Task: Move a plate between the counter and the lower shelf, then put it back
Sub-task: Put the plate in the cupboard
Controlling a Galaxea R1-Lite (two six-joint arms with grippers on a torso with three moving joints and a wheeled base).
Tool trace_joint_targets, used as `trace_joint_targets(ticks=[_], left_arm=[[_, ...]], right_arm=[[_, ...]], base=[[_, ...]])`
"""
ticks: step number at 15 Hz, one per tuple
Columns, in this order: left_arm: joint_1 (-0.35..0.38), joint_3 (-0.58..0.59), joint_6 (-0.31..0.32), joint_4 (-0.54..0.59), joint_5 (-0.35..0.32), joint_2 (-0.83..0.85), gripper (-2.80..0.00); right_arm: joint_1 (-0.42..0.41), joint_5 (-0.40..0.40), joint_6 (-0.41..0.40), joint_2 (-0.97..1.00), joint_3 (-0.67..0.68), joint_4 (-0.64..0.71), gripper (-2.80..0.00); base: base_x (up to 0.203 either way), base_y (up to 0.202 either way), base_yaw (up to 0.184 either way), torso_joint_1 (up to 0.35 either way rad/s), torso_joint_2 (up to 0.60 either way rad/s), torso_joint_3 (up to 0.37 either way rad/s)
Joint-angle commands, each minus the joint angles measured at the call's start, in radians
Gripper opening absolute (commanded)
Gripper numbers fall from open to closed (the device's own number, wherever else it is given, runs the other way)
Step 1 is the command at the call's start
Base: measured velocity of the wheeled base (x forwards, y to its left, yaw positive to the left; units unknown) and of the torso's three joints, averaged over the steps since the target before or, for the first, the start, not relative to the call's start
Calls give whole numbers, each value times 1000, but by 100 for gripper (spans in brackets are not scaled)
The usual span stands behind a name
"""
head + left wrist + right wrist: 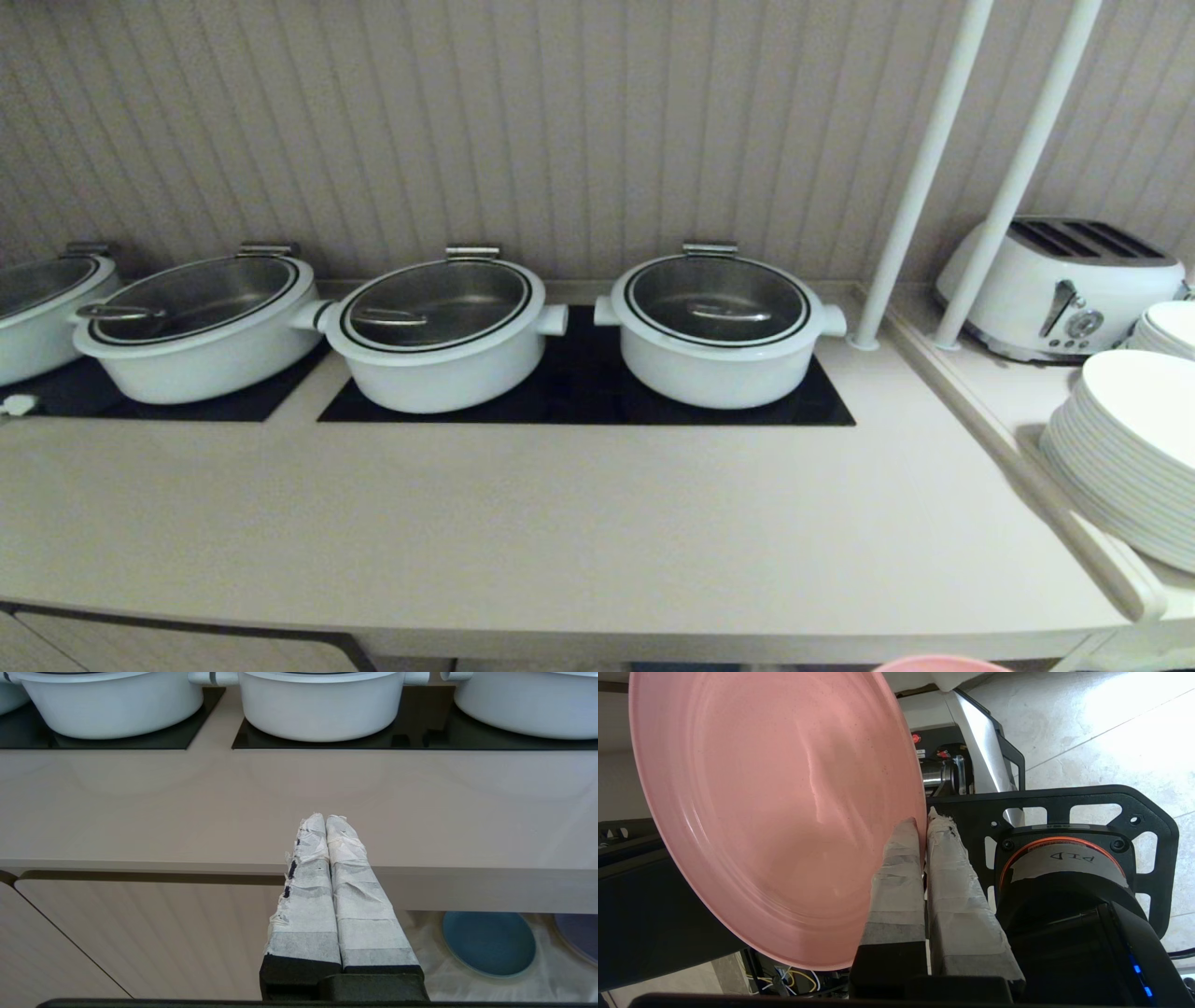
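Right gripper (pixel 923 828) is clamped on the rim of the pink plate (pixel 775 807): taped fingers (pixel 896 877) pinched nearly together, rim sandwiched between them. Plate is held on edge, tilted, off any surface, with the robot's black base frame (pixel 1064 807) and the tiled floor (pixel 1101 732) behind it. In the head view only a sliver of the plate (pixel 938 664) shows, below the front edge of the counter (pixel 560 523), toward its right end.

Left gripper (pixel 325 820) is empty, taped fingers (pixel 306 896) pressed together, hanging in front of the counter's front edge (pixel 467 889), just off it.

Lower shelf (pixel 467 984) sits under the counter, floor covered in wrinkled white cloth. Blue plate (pixel 488 942) lies flat on the cloth; edge of a purple plate (pixel 579 933) is next to it, further along.

On the counter: four white pots with glass lids, one (pixel 439 336) and another (pixel 719 322) on a black panel (pixel 579 392), two more (pixel 201 322) (pixel 42 308) further left. Counter surface in front of the pots is bare.

Beyond the counter's right end, on a side ledge (pixel 1018 411): white toaster (pixel 1064 289), stack of white plates (pixel 1125 448), two white poles (pixel 920 177).
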Motion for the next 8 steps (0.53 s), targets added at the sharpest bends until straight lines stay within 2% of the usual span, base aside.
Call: trace_joint_targets(ticks=[1, 4, 8], left_arm=[[0, 0, 0, 0, 0, 0, -280], [0, 0, 0, 0, 0, 0, -280], [0, 0, 0, 0, 0, 0, -280]], right_arm=[[1, 1, 6, 2, 0, 4, -280], [1, 1, 12, 3, 0, 4, -280], [2, 1, 12, 2, 0, 4, -280]], base=[[0, 0, 0, 0, 0, 0], [0, 0, 0, 0, 0, 0], [0, 0, 0, -103, 205, 114]])
